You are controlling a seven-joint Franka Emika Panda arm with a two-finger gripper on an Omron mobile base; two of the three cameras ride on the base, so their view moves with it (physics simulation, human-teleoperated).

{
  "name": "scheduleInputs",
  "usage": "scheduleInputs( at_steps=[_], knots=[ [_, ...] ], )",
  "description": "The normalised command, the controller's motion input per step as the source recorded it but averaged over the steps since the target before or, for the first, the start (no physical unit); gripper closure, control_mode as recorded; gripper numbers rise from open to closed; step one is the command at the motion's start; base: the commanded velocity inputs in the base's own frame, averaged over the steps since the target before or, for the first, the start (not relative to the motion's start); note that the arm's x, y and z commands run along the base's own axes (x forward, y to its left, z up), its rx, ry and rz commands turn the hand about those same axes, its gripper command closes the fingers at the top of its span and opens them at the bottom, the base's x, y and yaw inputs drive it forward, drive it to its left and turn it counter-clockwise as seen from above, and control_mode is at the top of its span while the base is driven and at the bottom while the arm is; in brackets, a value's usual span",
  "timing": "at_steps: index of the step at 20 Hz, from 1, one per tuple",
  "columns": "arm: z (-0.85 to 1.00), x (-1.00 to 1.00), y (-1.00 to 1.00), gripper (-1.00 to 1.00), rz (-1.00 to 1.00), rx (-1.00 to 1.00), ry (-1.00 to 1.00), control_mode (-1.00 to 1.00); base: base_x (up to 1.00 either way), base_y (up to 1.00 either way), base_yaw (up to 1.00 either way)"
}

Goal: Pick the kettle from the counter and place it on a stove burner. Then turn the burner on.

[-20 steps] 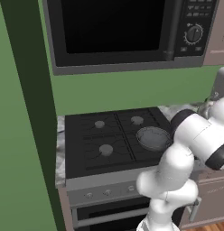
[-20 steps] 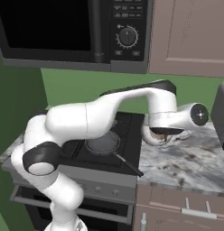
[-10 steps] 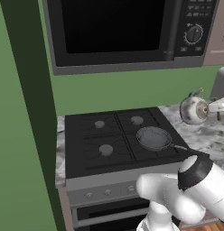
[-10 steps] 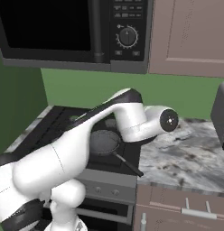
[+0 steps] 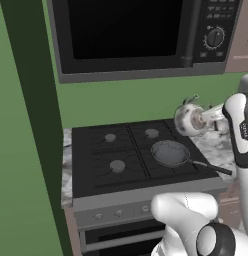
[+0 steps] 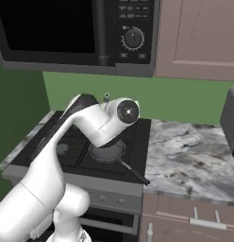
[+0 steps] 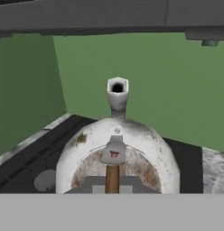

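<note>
The kettle (image 5: 190, 119) hangs in the air above the right rear part of the stove, lifted off the surface (image 5: 221, 145). We hold it with the end effector (image 5: 212, 116) closed narrow on its thin handle, with the body tipped on its side in front of the grip. In the hand view its spout (image 7: 117, 95) points up. The frying pan (image 5: 170, 152) already sits on the right front burner, so we judge a free burner (image 5: 117, 166) on the left is the better place.
</note>
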Motion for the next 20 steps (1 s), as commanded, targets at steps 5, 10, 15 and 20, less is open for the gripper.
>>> scheduleInputs(
  at_steps=[5,10,15,20],
  knots=[
    [0.25,0.0,1.0,1.0,0.06,-0.16,0.19,-1.0,0.0,0.0,0.0],
    [0.13,0.0,1.0,1.0,0.1,-0.3,0.27,-1.0,0.0,0.0,0.0],
    [0.0,-0.01,0.89,1.0,0.15,-0.23,0.24,-1.0,0.0,0.0,0.0],
    [-0.08,0.0,0.61,1.0,0.13,-0.21,0.21,-1.0,0.0,0.0,0.0]
  ],
)
